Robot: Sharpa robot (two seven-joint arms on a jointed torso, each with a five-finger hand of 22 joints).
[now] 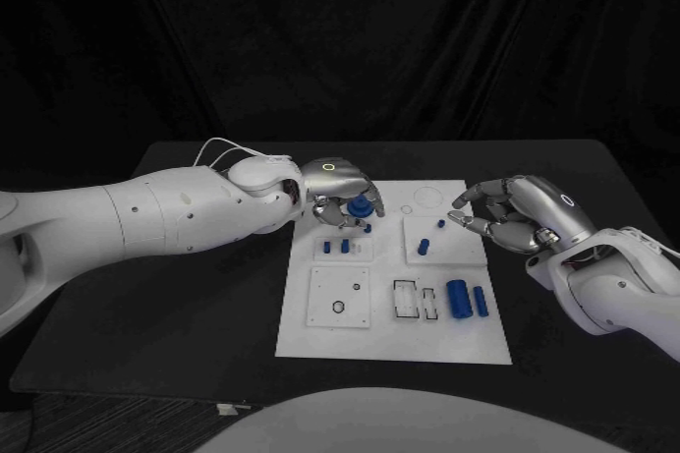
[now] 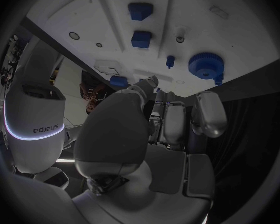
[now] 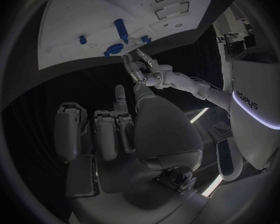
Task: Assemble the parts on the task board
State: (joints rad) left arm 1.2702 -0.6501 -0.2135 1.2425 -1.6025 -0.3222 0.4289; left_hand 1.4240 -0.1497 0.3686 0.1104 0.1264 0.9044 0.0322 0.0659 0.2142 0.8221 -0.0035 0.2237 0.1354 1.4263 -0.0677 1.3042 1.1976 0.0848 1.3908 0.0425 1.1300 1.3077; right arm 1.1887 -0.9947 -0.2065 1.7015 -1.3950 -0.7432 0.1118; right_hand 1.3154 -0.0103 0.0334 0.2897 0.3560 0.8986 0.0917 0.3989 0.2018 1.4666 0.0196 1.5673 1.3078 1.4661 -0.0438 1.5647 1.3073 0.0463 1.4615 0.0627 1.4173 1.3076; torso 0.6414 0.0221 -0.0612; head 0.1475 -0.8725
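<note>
Blue round plastic gear, judged light, rigid and slippery, resting on the board near left robot hand; right robot hand curled, empty.

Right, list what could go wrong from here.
1. The left hand hovers at the round blue gear near the board's far edge; a loose pinch could drop or tip it.
2. Small blue pegs stand just in front of that hand; its fingers might knock them when it moves.
3. The right hand is high above the board and could brush a peg if lowered.
</note>
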